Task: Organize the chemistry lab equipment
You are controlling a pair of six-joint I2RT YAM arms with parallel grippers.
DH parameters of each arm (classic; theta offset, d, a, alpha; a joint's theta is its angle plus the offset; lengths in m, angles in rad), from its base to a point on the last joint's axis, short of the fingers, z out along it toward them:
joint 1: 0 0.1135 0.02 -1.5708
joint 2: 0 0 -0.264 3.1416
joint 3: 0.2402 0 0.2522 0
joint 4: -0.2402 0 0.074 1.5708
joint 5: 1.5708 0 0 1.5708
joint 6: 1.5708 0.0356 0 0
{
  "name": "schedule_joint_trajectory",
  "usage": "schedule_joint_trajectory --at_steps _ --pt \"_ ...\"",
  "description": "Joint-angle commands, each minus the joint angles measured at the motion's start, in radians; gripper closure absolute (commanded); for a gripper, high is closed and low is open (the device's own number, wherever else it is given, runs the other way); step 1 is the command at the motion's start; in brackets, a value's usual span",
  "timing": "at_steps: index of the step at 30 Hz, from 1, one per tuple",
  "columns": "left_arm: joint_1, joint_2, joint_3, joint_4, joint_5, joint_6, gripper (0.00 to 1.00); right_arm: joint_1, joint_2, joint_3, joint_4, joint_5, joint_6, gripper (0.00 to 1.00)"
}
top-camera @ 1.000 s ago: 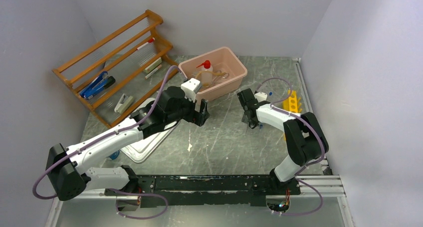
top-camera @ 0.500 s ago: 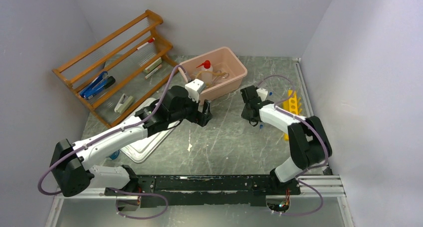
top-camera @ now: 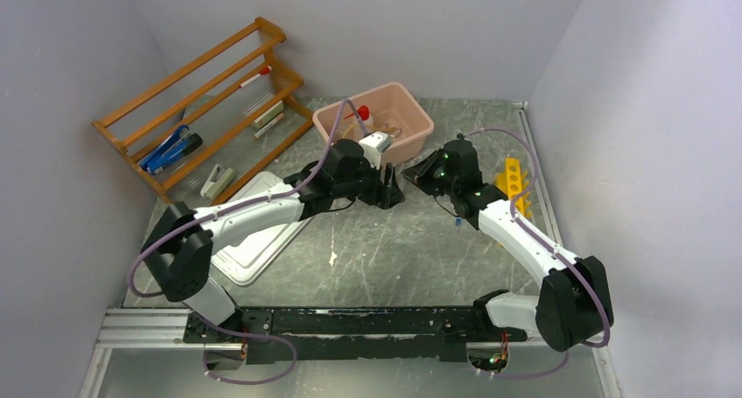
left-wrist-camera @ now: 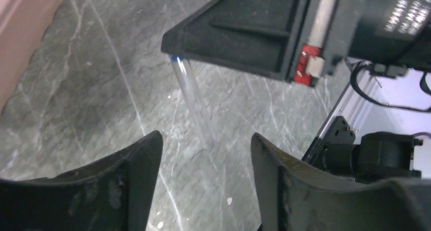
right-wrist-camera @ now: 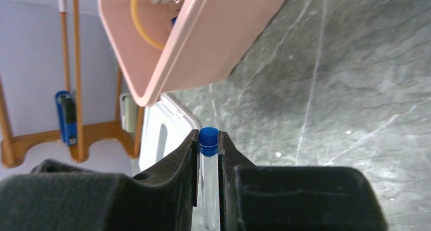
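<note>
My right gripper (right-wrist-camera: 208, 135) is shut on a blue-capped clear tube (right-wrist-camera: 209, 180) and holds it above the table. In the top view it (top-camera: 426, 176) sits just right of my left gripper (top-camera: 391, 189). My left gripper (left-wrist-camera: 206, 145) is open and empty, and the held tube (left-wrist-camera: 193, 99) hangs in front of it under the right gripper's black body. Another blue-capped tube (top-camera: 457, 224) lies on the table. The yellow tube rack (top-camera: 513, 185) stands at the right. The red-capped squeeze bottle (top-camera: 360, 116) and tan tubing (right-wrist-camera: 141, 23) are in the pink tub (top-camera: 411, 138).
The orange wooden shelf rack (top-camera: 203, 109) stands at the back left with small items on it. The tub's white lid (top-camera: 254, 236) lies flat under my left arm. Walls close in on both sides and the back.
My left arm has reached right, toward the table's middle. My right gripper has swung up and back with the tube, and now faces the left gripper. One tube stays on the table.
</note>
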Motion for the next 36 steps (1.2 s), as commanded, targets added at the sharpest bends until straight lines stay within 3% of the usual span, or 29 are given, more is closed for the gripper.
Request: schedule_joint_trajectory --at_steps 1,8,13,16,20,28,31,36 --pt "0.006 0.045 0.059 0.109 0.069 -0.075 0.38 -0.004 -0.029 0.001 0.05 -0.103 0.076 0.9" --pt "0.007 0.08 0.061 0.106 0.01 -0.112 0.66 -0.005 -0.043 0.013 0.03 -0.131 0.066 0.89" --pt "0.005 0.077 0.054 0.124 0.039 -0.066 0.95 -0.005 -0.052 0.035 0.002 -0.162 0.005 0.82" --pt "0.006 0.064 0.05 0.119 0.074 0.026 0.95 -0.016 -0.018 0.125 -0.106 -0.23 -0.118 0.58" --pt "0.006 0.033 0.037 0.108 0.113 0.157 0.95 -0.062 0.009 0.237 -0.27 -0.351 -0.28 0.5" --pt "0.007 0.003 0.021 0.111 0.266 0.341 0.95 -0.183 0.005 0.264 -0.36 -0.641 -0.421 0.49" --pt "0.007 0.005 0.021 0.114 0.304 0.36 0.95 -0.185 0.022 0.266 -0.386 -0.66 -0.437 0.5" --pt "0.007 0.018 0.029 0.103 0.298 0.371 0.95 -0.198 0.01 0.244 -0.353 -0.707 -0.408 0.64"
